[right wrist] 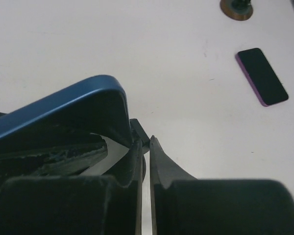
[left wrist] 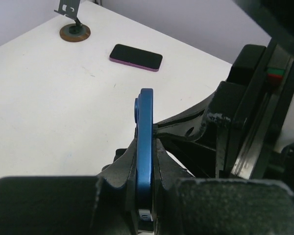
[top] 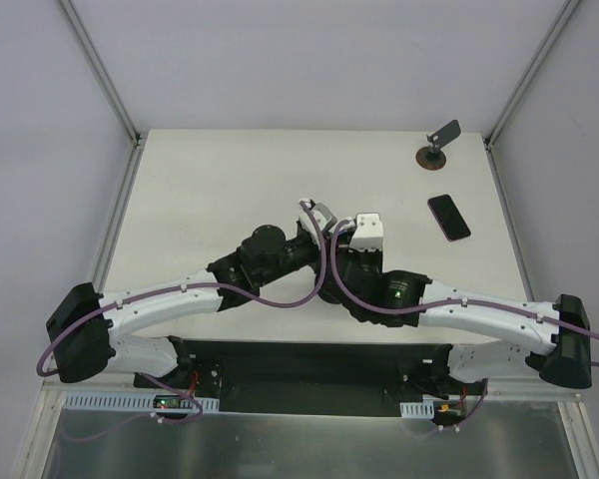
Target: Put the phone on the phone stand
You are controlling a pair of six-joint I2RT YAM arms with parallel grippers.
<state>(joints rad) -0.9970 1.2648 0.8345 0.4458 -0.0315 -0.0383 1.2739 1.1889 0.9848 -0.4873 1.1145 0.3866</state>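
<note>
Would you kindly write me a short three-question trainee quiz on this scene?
1. True or false: the left gripper is shut on the blue-edged phone.
2. Fill in: the brown-based stand stands at the table's far ___ corner.
3. The pink-rimmed phone is: A) lying flat on the table; B) leaning on the stand; C) in the left gripper.
Key: 1 true; 2 right; 3 A.

Our two arms (top: 170, 299)
We wear white shells (top: 489, 314), black joints (top: 80, 334), purple cables (top: 324, 261); left gripper (left wrist: 146, 147), right gripper (right wrist: 146, 152) black.
</note>
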